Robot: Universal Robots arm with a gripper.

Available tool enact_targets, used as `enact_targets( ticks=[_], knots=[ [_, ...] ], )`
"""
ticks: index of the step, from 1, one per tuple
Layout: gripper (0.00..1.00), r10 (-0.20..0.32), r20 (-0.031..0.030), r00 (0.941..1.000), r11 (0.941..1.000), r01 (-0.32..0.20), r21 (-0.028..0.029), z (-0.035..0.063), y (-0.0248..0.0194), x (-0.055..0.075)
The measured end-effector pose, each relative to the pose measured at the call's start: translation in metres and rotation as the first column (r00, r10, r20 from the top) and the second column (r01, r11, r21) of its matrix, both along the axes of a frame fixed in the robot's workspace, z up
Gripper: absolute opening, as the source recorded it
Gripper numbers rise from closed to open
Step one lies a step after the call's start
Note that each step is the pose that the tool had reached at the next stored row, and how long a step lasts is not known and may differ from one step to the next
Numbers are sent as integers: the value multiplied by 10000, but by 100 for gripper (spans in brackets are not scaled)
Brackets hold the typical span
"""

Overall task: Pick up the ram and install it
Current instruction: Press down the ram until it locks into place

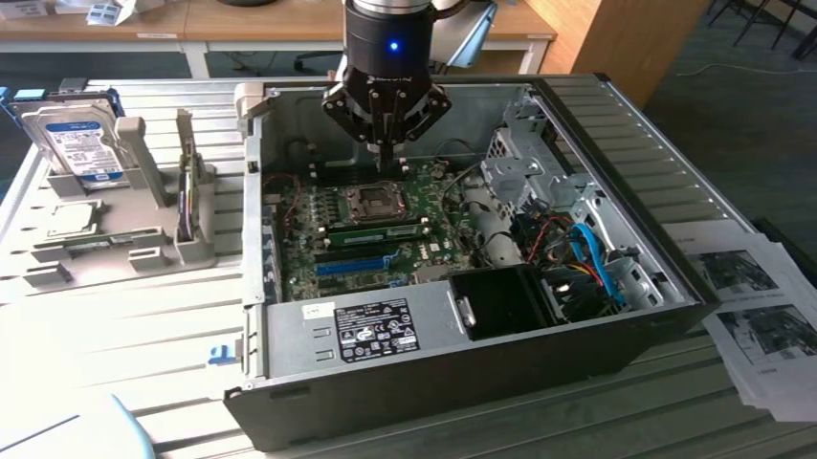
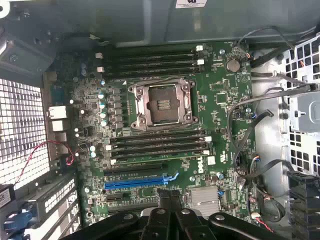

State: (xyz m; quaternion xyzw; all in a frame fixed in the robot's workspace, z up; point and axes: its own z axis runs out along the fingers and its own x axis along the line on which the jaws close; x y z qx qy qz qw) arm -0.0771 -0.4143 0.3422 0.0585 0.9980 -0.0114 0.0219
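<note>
Okay, the gripper (image 1: 386,153) hangs inside the open case (image 1: 664,182), upper centre of the exterior view, with its fingers pinched fully together and nothing visible between them. In the wrist view the gripper (image 2: 170,197) sits at bottom centre, again closed and empty, over the board near the blue slot (image 2: 135,182). The ram (image 1: 381,230) looks to be the green stick in the holder at frame left of the exterior view. That reading is a judgement, since the stick is small there. Its long axis runs left to right across the frame. It lies down-frame and to the left of the gripper, apart and not touching. From above in the wrist view, the bank under the socket (image 2: 161,104) is just dark rows with white latches, and I cannot tell which row is filled. The holder (image 1: 141,239) with the hard drive (image 1: 77,143) sits on the desk (image 1: 128,325) at frame left, well apart from the gripper. If the green stick is the ram, it is not yet installed.
</note>
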Motion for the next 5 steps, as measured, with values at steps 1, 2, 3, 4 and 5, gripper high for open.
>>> enact_targets(
  ticks=[1, 2, 3, 4, 5],
  knots=[
    [9, 0, 0, 10000, 10000, 0, 0, 0, 0, 0],
    [9, 0, 0, 10000, 10000, 0, 1, 0, 0, 0],
    [9, 0, 0, 10000, 10000, 0, 0, 0, 0, 0],
    [9, 0, 0, 10000, 10000, 0, 0, 0, 0, 0],
    [9, 0, 0, 10000, 10000, 0, 1, 0, 0, 0]
  ],
)
